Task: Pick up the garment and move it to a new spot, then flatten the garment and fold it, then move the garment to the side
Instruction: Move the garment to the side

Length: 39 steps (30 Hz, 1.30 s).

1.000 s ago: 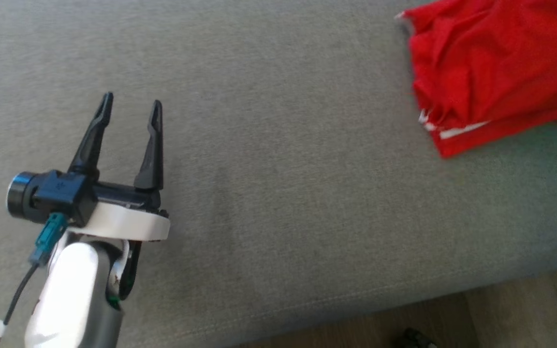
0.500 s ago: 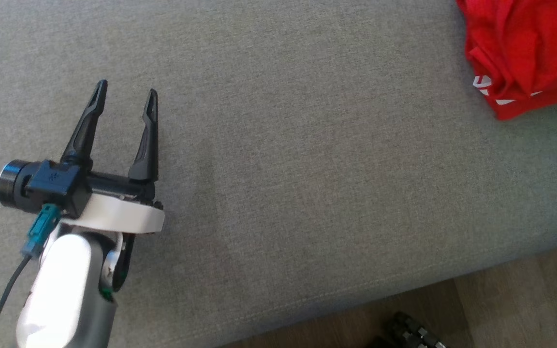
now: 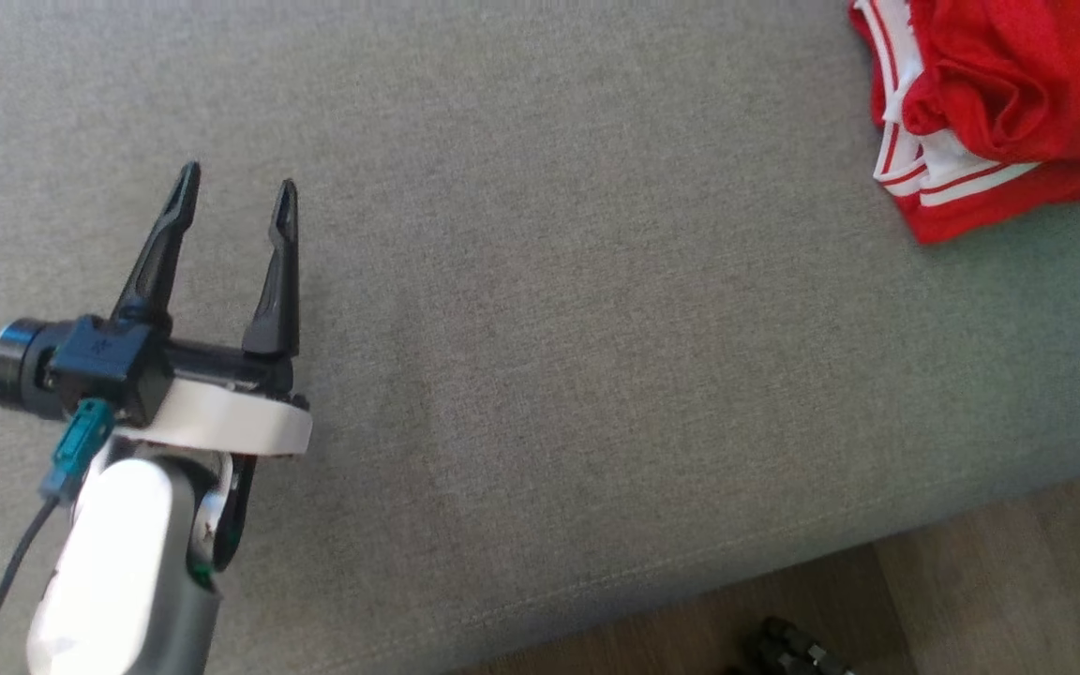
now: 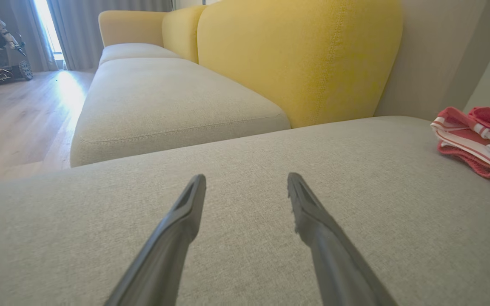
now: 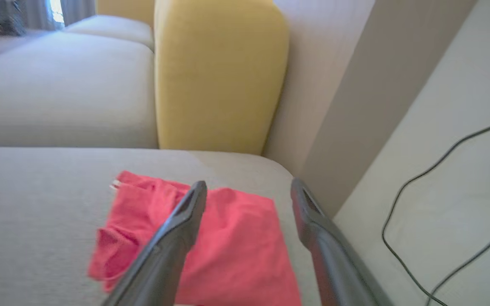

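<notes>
Under right tool (image 5: 248,183), released: red garment (image 5: 236,238) on couch (image 5: 36,191); left tool (image 3: 238,178) released, well apart.

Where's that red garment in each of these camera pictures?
Head view: red garment, top right corner.
Left wrist view: red garment at the right edge, midway up.
Right wrist view: red garment at bottom centre.
Shared landmark: the grey cushion it lies on.

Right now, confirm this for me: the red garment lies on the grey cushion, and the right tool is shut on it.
One thing is wrong: the right tool is not shut on the red garment. The right wrist view shows it open, jaws wide apart over the cloth. The garment does lie on the grey cushion.
</notes>
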{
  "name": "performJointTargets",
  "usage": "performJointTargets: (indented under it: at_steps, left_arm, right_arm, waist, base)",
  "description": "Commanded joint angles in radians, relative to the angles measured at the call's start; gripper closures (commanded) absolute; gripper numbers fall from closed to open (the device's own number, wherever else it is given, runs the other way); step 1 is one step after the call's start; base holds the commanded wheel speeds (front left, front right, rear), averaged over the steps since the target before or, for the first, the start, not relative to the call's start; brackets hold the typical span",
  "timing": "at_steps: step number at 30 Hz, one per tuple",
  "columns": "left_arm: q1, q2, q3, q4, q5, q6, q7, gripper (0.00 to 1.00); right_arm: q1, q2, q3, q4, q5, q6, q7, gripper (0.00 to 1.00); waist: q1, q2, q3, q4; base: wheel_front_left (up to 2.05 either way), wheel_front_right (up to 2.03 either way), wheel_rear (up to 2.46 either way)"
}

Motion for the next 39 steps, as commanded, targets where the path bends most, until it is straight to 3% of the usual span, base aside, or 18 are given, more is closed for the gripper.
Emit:
performJointTargets:
  at_steps: [1,8,15,24,39]
  left_arm:
    - [0.008,0.018,0.032,-0.025,-0.011,0.013,-0.001,0.0]
    - [0.055,-0.003,0.034,0.0,-0.036,0.029,-0.008,0.0]
    - [0.082,-0.019,0.035,0.026,-0.053,0.039,-0.016,0.0]
    - [0.153,-0.019,0.056,0.052,-0.071,0.058,-0.026,0.0]
    - [0.277,-0.003,0.041,0.059,-0.073,0.075,-0.016,0.0]
  right_arm:
    - [0.04,0.029,0.018,-0.081,-0.018,-0.001,-0.022,0.0]
    - [0.151,0.203,0.152,-0.161,-0.05,-0.001,-0.088,0.0]
    - [0.187,0.267,0.248,-0.097,-0.039,-0.001,-0.153,0.0]
    - [0.234,0.287,0.313,-0.015,-0.063,-0.001,-0.215,0.0]
    - [0.362,0.289,0.315,-0.005,-0.088,-0.001,-0.21,0.0]
  waist:
    - [0.0,0.0,-0.03,0.006]
    - [0.0,0.0,-0.109,0.057]
    - [0.0,0.0,-0.164,0.135]
    - [0.0,0.0,-0.258,0.221]
    - [0.0,0.0,-0.399,0.247]
  base:
    - [0.0,0.0,0.0]
    - [0.0,0.0,0.0]
    - [0.0,0.0,0.0]
    - [0.0,0.0,0.0]
    - [0.0,0.0,0.0]
